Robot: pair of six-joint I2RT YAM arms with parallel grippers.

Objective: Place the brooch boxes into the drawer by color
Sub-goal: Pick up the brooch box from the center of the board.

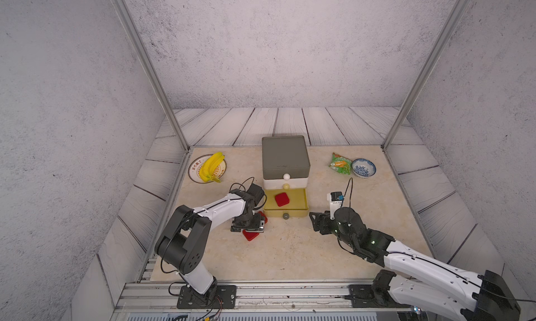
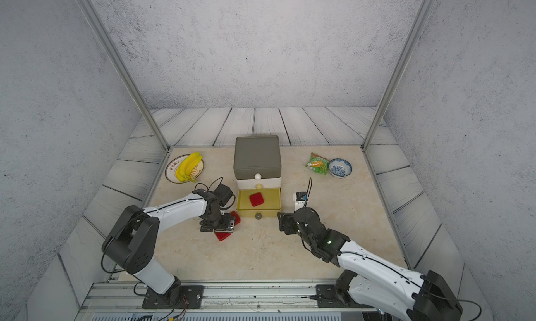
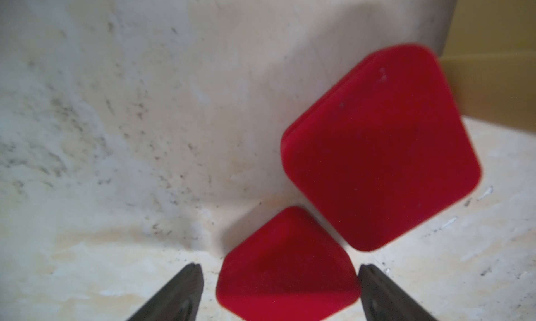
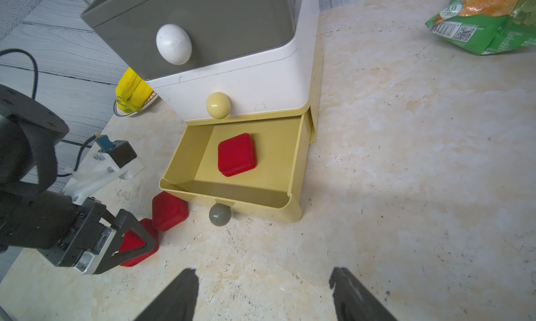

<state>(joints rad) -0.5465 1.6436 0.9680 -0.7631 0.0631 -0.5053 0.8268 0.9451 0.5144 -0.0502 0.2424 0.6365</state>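
Looking down in both top views, the drawer (image 1: 285, 157) stands mid-counter with its grey and white tiers shut. Its yellow tier (image 1: 304, 199) stands open toward 6 o'clock, with one red brooch box (image 1: 282, 199) lying flat inside. Two more red boxes sit on the counter (image 1: 290, 252) at about 8 o'clock of that tier: the nearer box (image 1: 251, 236) half under the left arm (image 2: 217, 221), the farther box (image 2: 236, 216) barely showing. No navy or black boxes are in sight. In the left wrist view the left fingers (image 3: 185, 296) stand spread either side of the nearer box, with a sliver of counter showing at one tip and almost none at the other, so nothing is gripped. The box is a rounded square of matte, velvety red, turned corner-on, and the farther box lies just beside it. I judge that closing here could pinch corners rather than flat sides, so the soft nap slips and the box twists out or shoves its neighbour. In the right wrist view the right fingers (image 4: 177, 299) gape wide and empty at 4 o'clock of the tier. The farther box sits hard by the tier's smooth, glossy plastic front wall near the round grey knob (image 4: 219, 214), and a low carry could catch that rim.
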